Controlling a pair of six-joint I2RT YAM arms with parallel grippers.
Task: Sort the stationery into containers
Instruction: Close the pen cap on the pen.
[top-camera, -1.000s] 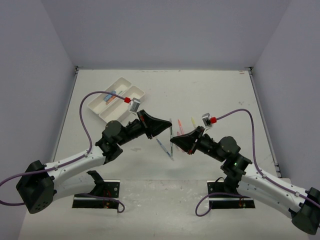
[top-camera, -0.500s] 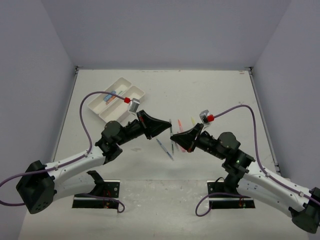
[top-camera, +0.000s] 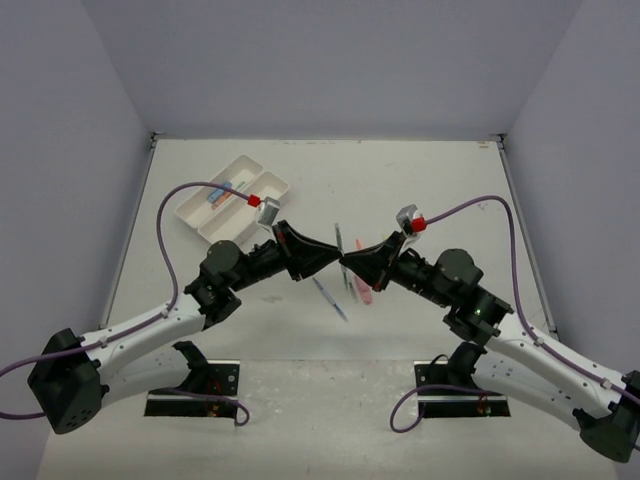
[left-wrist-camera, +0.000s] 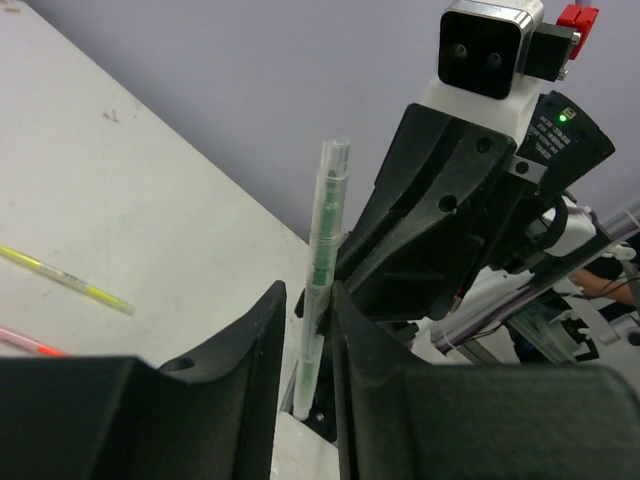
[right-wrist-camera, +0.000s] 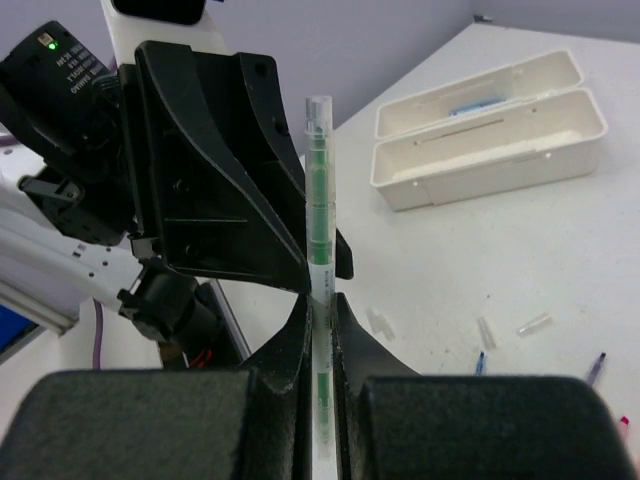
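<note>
Handover of a green-ink pen (right-wrist-camera: 318, 230) above the table (top-camera: 420, 180)
Right gripper (right-wrist-camera: 320, 330) clamps its barrel; left gripper (left-wrist-camera: 305, 300) straddles it, jaws slightly apart. Light, stiff, probably slick plastic: pinch squarely mid-barrel before carrying it to the trays (top-camera: 225, 228).

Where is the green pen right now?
In both wrist views the green pen stands between the fingertips of the right pincer and the left pincer, which meet above the middle of the table, right of the white trays.

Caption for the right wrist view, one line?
Right fingers pinch a green pen, two white trays side by side beyond.
</note>
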